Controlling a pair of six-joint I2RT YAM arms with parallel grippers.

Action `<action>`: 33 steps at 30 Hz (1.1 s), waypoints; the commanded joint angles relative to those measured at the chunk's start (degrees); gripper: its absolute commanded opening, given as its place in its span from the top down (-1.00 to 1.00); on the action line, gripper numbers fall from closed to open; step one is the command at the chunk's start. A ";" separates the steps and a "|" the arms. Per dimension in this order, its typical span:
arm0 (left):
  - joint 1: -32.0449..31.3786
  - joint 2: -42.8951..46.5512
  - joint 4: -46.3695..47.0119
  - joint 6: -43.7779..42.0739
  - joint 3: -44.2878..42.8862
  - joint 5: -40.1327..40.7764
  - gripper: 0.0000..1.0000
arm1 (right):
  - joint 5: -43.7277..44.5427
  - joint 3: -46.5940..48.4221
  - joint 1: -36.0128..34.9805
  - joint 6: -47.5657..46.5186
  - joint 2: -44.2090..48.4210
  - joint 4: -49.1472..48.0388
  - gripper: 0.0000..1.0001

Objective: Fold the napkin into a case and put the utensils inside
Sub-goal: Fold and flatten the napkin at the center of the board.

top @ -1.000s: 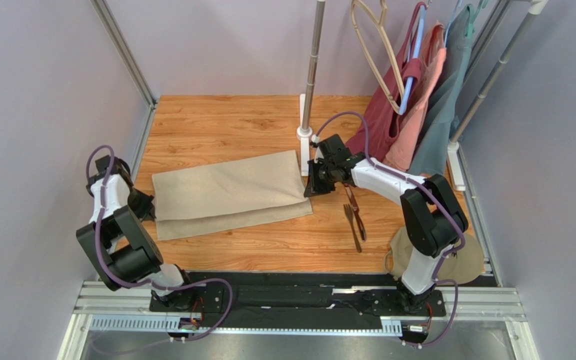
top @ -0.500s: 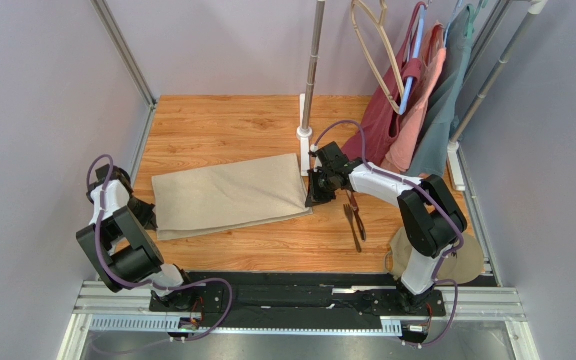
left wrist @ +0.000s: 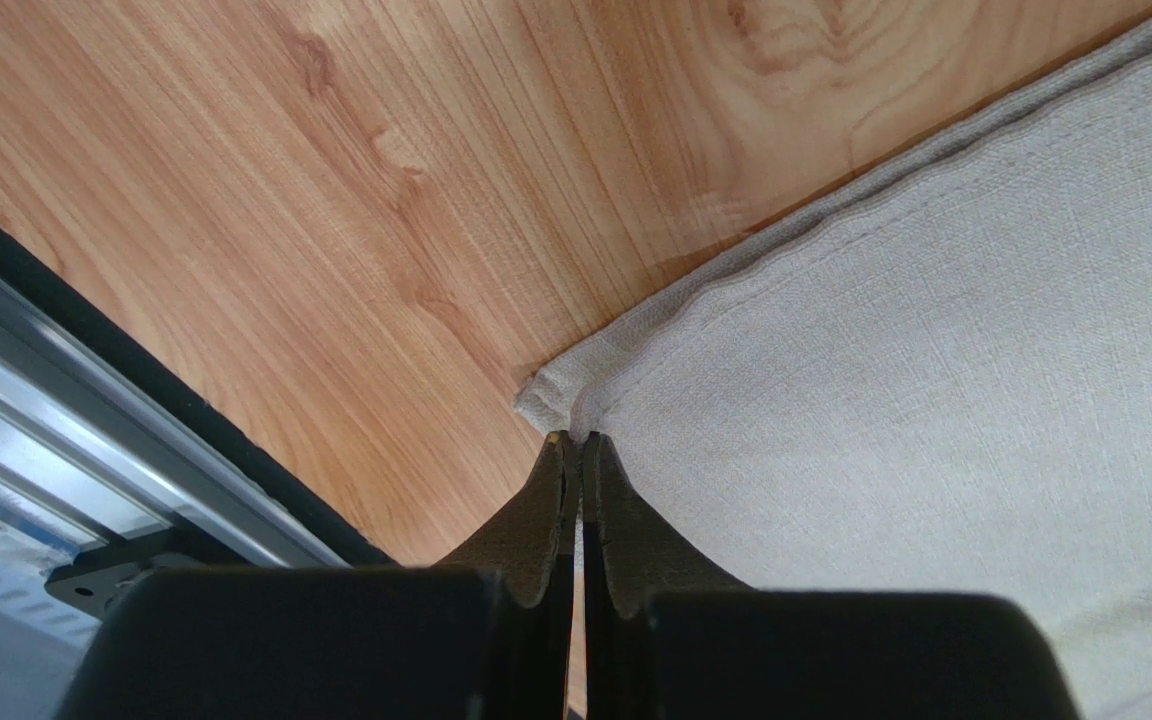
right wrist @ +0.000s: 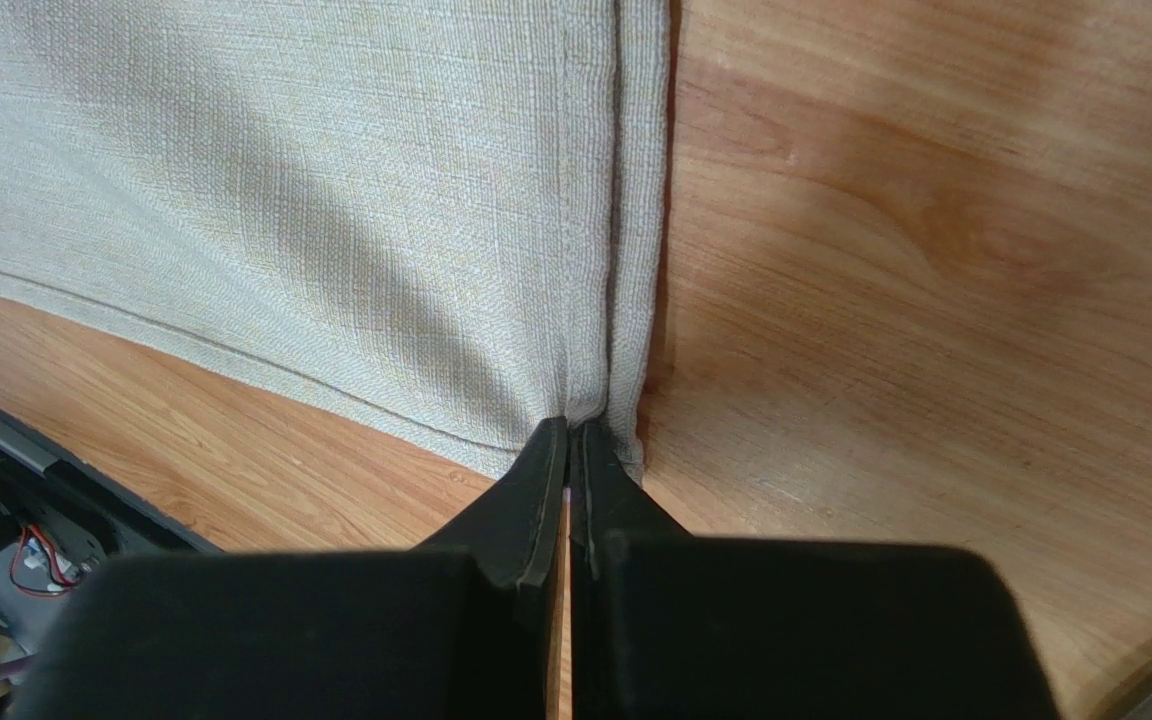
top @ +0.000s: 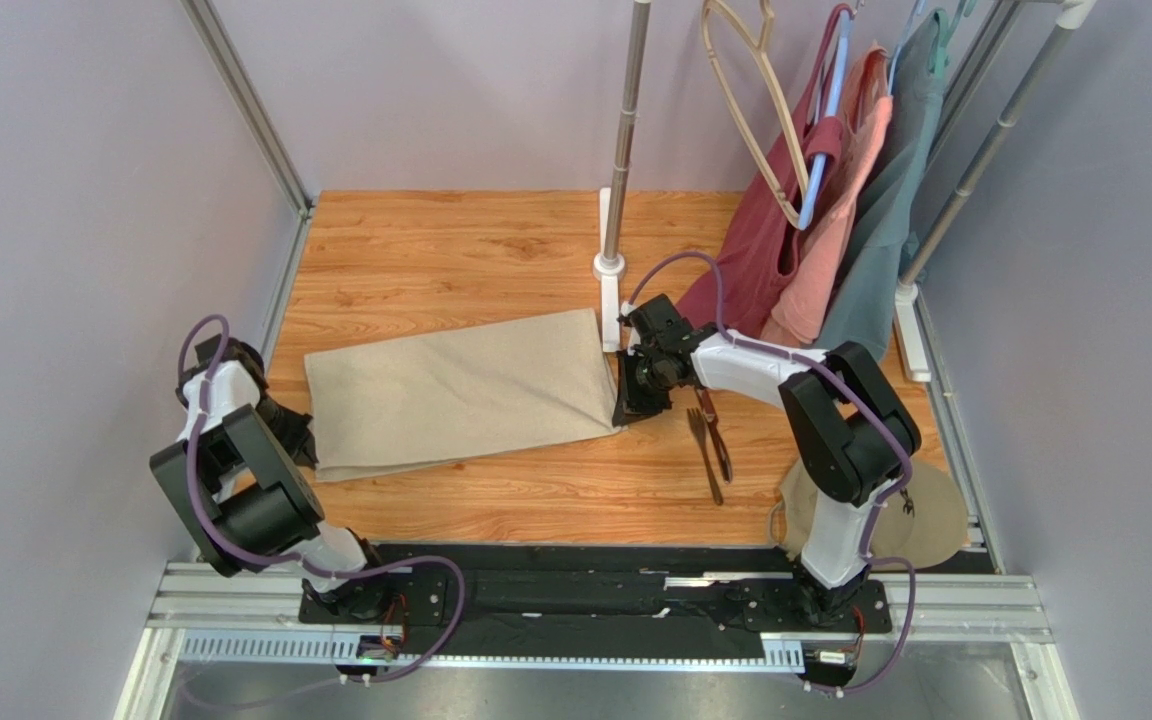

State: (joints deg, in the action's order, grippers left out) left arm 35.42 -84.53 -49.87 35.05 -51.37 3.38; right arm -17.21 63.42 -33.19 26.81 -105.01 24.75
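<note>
Wood-grain table (top: pixel 447 255), lilac walls on three sides, garments (top: pixel 823 225) hanging on a rack at the far right.

Napkin (top: pixel 455 393): lies across the middle of the table as a long folded band, layers stacked. Its left end reaches the left arm. Its right end stops just short of the utensils (top: pixel 708 435), which lie on bare wood beside the right arm. A round tan disc (top: pixel 928 518) sits at the near right corner and plays no part.

Left tool (left wrist: pixel 573 444): fingers pressed together, tips nipping the near-left corner of the napkin, where the hem bunches a little.

Right tool (right wrist: pixel 569 431): also closed tight, tips pinching the hem at the near-right corner. Both tools sit low, at cloth level. I cannot tell whether each holds one layer or several.

Judgement: the step in hand looks like a lengthwise fold, worked from both ends at once.

Notes for doing it well:
- Move the two tools at matched height and pace, so the gripped edge stays straight.
- Hold light tension along the band so the middle does not sag or wrinkle.
- Lay the gripped edge parallel to the far edge, with no under-layer peeking out.
- Let go only once the cloth lies flat, then lift straight up so the corners are not dragged.
- Watch the bunched left corner, since it could set a crooked crease.
- Keep the right tool off the utensils, which are close by.
</note>
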 commanded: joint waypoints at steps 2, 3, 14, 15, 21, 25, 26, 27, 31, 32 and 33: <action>0.62 -1.07 1.26 -0.07 0.14 0.58 1.00 | 2.27 -0.14 0.05 -0.18 -0.37 -1.64 1.00; 0.70 -1.16 1.26 -0.24 0.22 0.67 1.00 | 2.27 0.04 0.05 -0.18 -0.46 -1.72 1.00; 0.62 -1.07 0.82 -0.42 0.14 0.75 1.00 | 3.67 2.50 -0.03 -0.53 3.76 1.00 1.00; 0.62 -1.33 0.82 -0.33 0.22 0.75 1.00 | 4.03 2.59 -0.03 -0.53 3.59 1.00 1.00; 0.53 -3.01 1.09 -0.51 0.14 0.58 1.00 | 4.03 3.20 0.14 -0.62 0.78 -0.05 1.00; 0.53 -3.36 1.96 -0.51 0.13 1.81 1.00 | 4.29 3.82 0.14 -0.62 -0.63 -0.58 1.00; 0.62 -3.62 2.05 -0.51 0.13 1.72 1.00 | 4.47 3.73 0.14 -0.79 -0.81 -0.58 1.00; 0.62 -3.88 2.40 -0.77 0.22 1.46 1.00 | 4.38 3.56 0.06 -0.79 -1.07 -0.76 1.00; 0.62 -4.41 3.37 -0.86 0.75 0.49 1.00 | 3.85 3.03 0.14 -0.62 -1.60 -1.20 1.00; 0.53 -4.33 3.46 -0.86 0.92 0.23 1.00 | 3.77 3.03 0.14 -0.70 -1.69 -1.20 1.00; 0.53 -4.24 3.55 -0.95 1.01 -0.03 1.00 | 3.85 2.94 0.14 -0.79 -1.69 -1.37 1.00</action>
State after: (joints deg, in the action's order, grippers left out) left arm 35.42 -89.03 -48.03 34.76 -50.98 3.49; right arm -14.46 65.39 -33.19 26.74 -106.00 25.19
